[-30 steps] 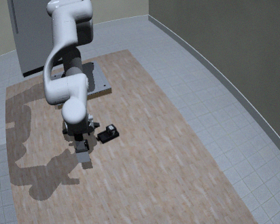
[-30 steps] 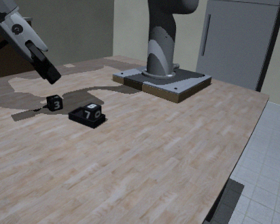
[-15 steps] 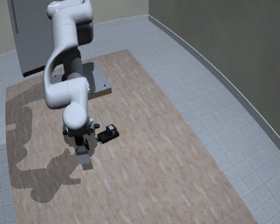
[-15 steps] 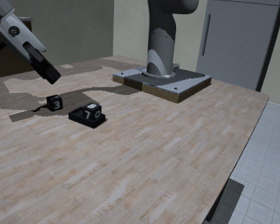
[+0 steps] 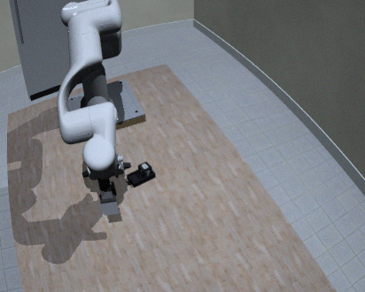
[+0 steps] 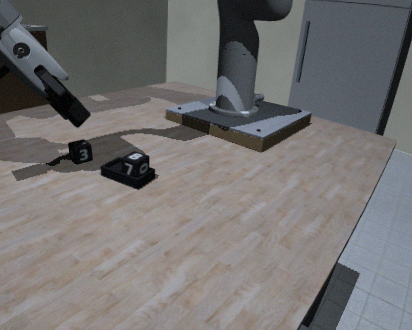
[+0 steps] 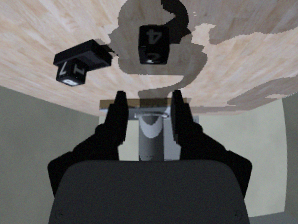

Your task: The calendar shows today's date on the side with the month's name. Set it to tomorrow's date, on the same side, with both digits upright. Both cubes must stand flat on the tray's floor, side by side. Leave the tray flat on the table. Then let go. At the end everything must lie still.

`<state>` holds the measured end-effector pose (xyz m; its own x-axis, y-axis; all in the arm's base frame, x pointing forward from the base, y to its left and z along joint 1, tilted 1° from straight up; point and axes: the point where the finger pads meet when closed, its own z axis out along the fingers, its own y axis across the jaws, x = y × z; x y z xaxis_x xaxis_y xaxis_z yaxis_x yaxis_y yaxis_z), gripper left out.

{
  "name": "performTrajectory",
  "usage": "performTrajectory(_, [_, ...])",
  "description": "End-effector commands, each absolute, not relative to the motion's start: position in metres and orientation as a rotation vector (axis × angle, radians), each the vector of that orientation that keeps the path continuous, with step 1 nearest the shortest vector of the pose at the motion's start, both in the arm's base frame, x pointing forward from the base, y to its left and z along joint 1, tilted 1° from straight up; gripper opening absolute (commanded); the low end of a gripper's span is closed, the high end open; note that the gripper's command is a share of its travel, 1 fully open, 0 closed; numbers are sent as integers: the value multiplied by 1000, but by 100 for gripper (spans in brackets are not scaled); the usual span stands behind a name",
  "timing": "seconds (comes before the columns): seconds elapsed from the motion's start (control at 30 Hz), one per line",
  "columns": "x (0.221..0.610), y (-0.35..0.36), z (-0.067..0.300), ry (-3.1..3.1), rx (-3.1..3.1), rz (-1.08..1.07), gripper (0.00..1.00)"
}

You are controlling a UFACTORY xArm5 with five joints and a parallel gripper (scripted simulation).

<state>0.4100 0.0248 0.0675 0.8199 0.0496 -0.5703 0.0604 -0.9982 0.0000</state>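
One upright grey cabinet (image 5: pixel 42 49) (image 6: pixel 353 55), probably a refrigerator, smooth-fronted, with a long vertical handle (image 5: pixel 19 22) (image 6: pixel 303 52) and a dark side edge; stands beyond the table's end. One floor (image 5: pixel 236 115) (image 6: pixel 386 220), pale blue-grey, laid in square tiles with thin grout lines. Walls: one dark olive-grey wall (image 5: pixel 298 57), with a grey baseboard (image 5: pixel 293 108) along its foot; one pale cream wall (image 5: pixel 156 15) (image 6: pixel 193 55), adjoining it at a corner.
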Motion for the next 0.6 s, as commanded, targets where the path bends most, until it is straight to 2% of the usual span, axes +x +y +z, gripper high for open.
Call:
performTrajectory(0.0, [411,26,64,93,2980,-929,49])
performTrajectory(0.57, [411,24,39,88,2982,-928,49])
